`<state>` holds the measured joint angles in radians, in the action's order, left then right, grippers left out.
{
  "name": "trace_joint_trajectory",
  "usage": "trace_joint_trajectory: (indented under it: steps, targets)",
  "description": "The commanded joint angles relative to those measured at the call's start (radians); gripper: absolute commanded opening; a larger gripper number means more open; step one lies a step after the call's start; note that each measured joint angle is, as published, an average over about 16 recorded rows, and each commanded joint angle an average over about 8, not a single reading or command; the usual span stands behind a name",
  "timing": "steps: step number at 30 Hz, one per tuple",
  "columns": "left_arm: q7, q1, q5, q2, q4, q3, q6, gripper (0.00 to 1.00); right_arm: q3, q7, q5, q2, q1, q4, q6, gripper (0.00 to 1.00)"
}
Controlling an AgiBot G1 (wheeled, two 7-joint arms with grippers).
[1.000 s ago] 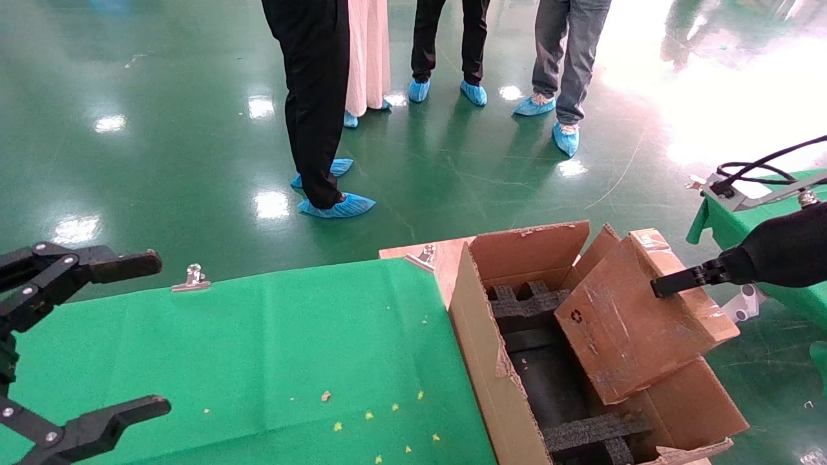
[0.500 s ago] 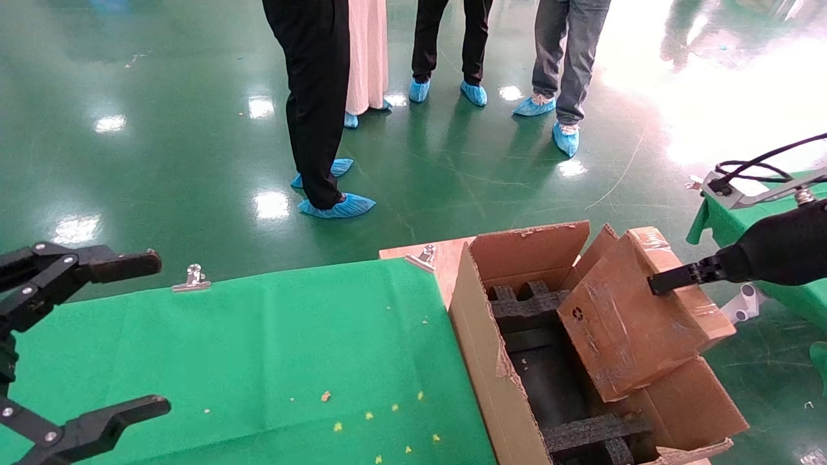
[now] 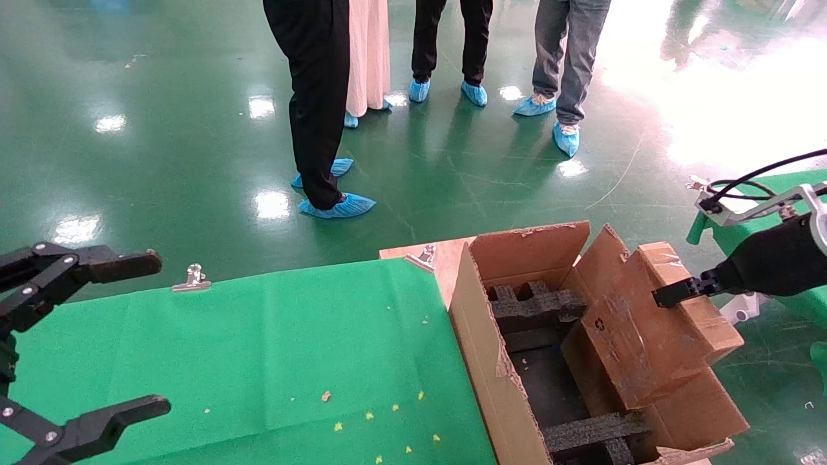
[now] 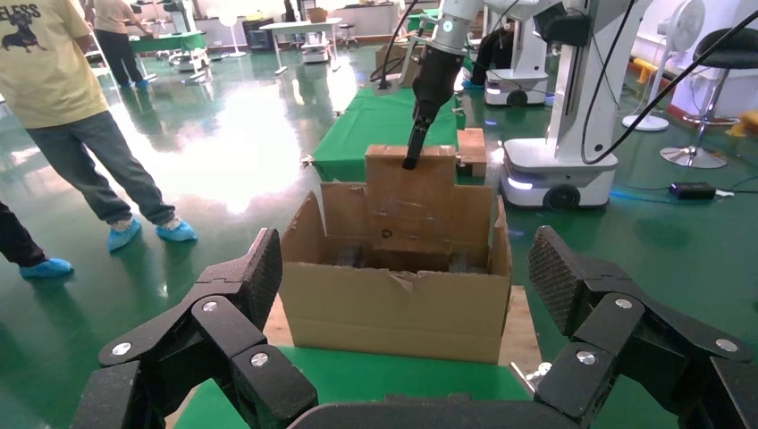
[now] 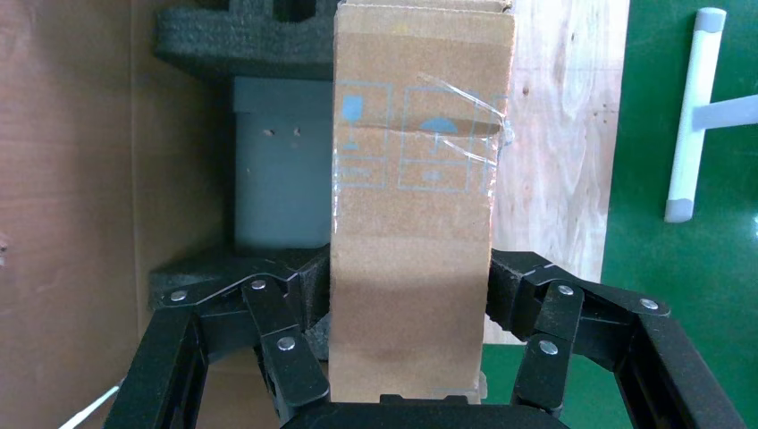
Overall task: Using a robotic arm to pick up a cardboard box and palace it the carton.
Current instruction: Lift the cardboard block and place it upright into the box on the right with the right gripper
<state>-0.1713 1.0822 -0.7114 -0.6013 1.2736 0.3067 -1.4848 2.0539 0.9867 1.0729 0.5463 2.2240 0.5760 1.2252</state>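
My right gripper (image 3: 672, 294), on the white arm with the black wrist, is shut on the cardboard box (image 3: 639, 336). It holds the box tilted, with the lower end down inside the carton (image 3: 481, 349) near its right wall. Black foam inserts (image 3: 536, 307) lie in the carton. In the right wrist view the fingers (image 5: 299, 304) press both sides of the taped box (image 5: 416, 179), above foam (image 5: 241, 45) and a grey block (image 5: 282, 170). My left gripper (image 3: 158, 332) is open and empty over the green table; it faces the carton (image 4: 393, 308) in the left wrist view.
Several people in blue shoe covers (image 3: 336, 206) stand on the green floor behind. The green-cloth table (image 3: 271, 349) has metal clips (image 3: 192, 278) at its far edge. The carton stands on a wooden board (image 3: 439, 258). Another green table (image 3: 743, 226) is at the right.
The right gripper has lowered the cardboard box deeper into the carton and shifted it a little to the right. The left gripper has not moved.
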Motion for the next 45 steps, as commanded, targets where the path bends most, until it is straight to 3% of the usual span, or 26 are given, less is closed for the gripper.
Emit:
trace_joint_trajectory:
  steps: [1, 19, 34, 45]
  targets:
    - [0.000, 0.000, 0.000, 0.000, 0.000, 0.000, 0.000, 1.00, 0.004, 0.008, 0.005, 0.002, -0.006, 0.004, -0.005, 0.00]
    - [0.000, 0.000, 0.000, 0.000, 0.000, 0.001, 0.000, 1.00, -0.003, 0.022, -0.028, 0.032, -0.125, 0.025, -0.145, 0.00]
    - [0.001, 0.000, 0.001, 0.001, 0.000, 0.001, 0.001, 1.00, -0.023, -0.026, -0.093, 0.092, -0.248, -0.072, -0.185, 0.00]
    - [0.001, 0.000, 0.001, 0.001, 0.000, 0.002, 0.001, 1.00, -0.048, -0.099, -0.148, 0.150, -0.341, -0.191, -0.170, 0.00]
